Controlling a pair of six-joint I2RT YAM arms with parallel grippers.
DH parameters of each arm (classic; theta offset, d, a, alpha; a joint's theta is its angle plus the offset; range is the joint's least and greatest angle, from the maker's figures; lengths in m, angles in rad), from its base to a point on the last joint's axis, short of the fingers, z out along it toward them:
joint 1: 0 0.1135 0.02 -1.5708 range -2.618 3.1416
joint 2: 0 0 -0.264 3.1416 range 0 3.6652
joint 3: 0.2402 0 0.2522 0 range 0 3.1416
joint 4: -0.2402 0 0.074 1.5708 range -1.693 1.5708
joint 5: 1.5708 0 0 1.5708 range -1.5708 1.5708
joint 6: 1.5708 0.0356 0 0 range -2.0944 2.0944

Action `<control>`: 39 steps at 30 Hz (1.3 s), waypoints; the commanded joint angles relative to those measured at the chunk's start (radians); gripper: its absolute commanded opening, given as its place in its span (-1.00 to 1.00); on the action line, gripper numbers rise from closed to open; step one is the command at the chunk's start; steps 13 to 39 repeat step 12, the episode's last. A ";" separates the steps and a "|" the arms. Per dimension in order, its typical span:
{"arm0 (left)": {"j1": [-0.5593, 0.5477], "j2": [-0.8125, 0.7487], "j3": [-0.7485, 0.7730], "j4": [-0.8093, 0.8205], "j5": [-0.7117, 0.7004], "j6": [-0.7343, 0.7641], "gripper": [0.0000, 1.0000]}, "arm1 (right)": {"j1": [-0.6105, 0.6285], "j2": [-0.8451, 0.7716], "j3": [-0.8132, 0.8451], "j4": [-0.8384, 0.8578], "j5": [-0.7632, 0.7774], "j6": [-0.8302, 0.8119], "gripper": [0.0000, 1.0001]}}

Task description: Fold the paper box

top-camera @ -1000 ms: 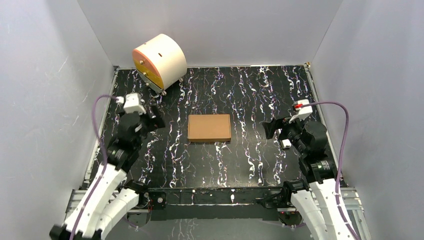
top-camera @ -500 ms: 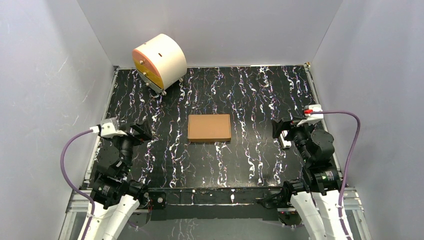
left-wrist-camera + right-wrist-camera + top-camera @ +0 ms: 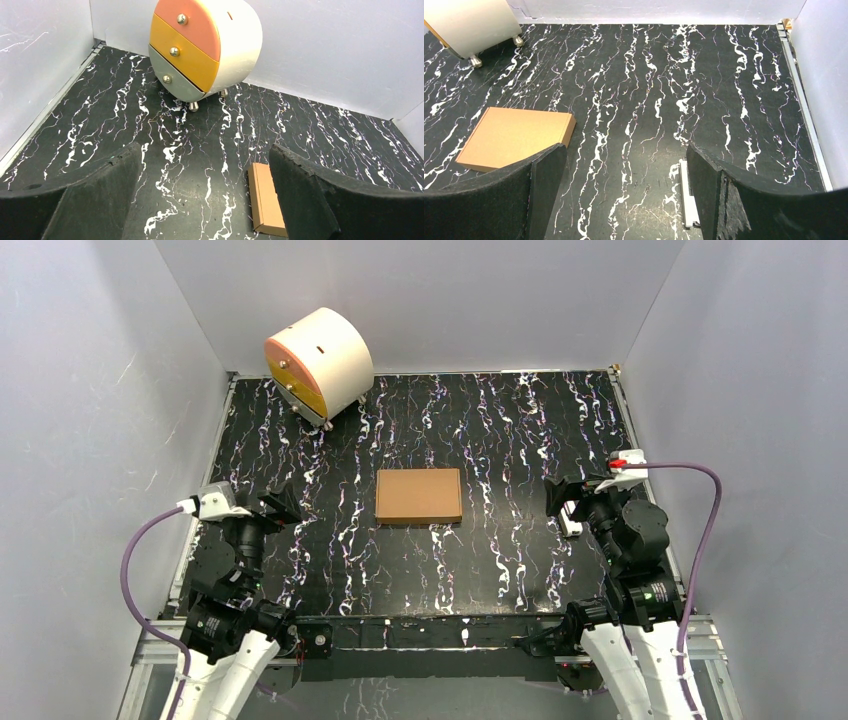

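The paper box (image 3: 419, 496) is a closed, shallow brown cardboard box lying flat in the middle of the black marbled table. It also shows in the left wrist view (image 3: 265, 200) and in the right wrist view (image 3: 516, 137). My left gripper (image 3: 283, 506) is open and empty, pulled back at the left side, well clear of the box. My right gripper (image 3: 560, 502) is open and empty at the right side, also clear of the box. In both wrist views the jaws stand wide apart with nothing held between them.
A cream cylinder (image 3: 320, 362) with an orange face stands on small feet at the back left; its drawers and knobs show in the left wrist view (image 3: 205, 47). A small white-and-black bar (image 3: 688, 192) lies by my right gripper. Grey walls surround the table.
My left arm has pulled back toward the near left and risen. My right arm has drawn back slightly. The box has not moved.
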 commanded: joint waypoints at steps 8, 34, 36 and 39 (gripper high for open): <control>0.013 -0.005 -0.005 0.033 -0.023 0.001 0.88 | -0.002 -0.009 0.004 0.050 -0.006 0.000 0.97; 0.016 -0.005 -0.003 0.031 -0.022 0.000 0.88 | -0.002 -0.014 0.005 0.050 -0.005 -0.003 0.97; 0.016 -0.005 -0.003 0.031 -0.022 0.000 0.88 | -0.002 -0.014 0.005 0.050 -0.005 -0.003 0.97; 0.016 -0.005 -0.003 0.031 -0.022 0.000 0.88 | -0.002 -0.014 0.005 0.050 -0.005 -0.003 0.97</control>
